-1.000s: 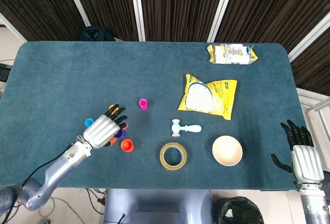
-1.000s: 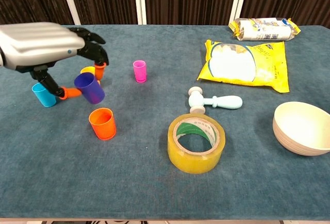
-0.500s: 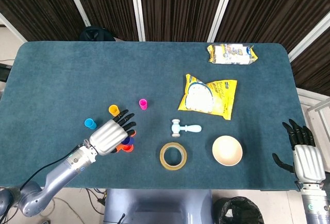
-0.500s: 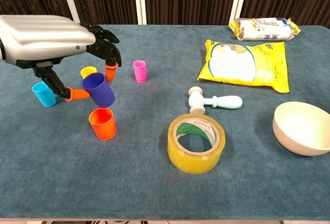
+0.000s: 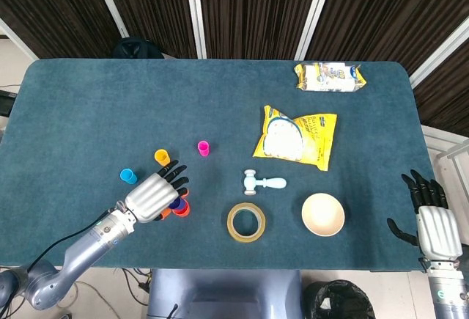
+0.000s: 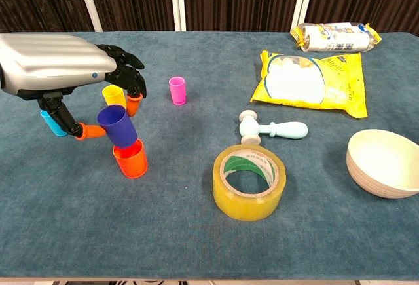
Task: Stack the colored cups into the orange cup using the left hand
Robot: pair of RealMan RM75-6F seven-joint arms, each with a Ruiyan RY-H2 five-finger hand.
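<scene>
1. The counter [image 5: 88, 99] is covered in dark blue cloth. The head view shows all of it from above; the chest view cuts off its sides.
2. The left hand [image 6: 62, 65] fills the upper left of the chest view. Its fingers are around the purple cup [image 6: 118, 125].
3. The right hand [image 5: 434, 220] shows only in the head view, at the counter's right edge, fingers spread and holding nothing.
4. The yellow snack bag [image 6: 314, 82] lies flat near the beige bowl [image 6: 386, 162], whose inside is bare.
5. The tape roll [image 6: 249, 181] lies flat beside the small hammer toy [image 6: 270, 128].
6. The purple cup sits tilted in the mouth of the orange cup [image 6: 130, 159], a nesting only the chest view makes plain.
7. The yellow cup [image 6: 114, 95], blue cup [image 5: 128, 176] and pink cup [image 6: 177, 90] stand apart, upright.
</scene>
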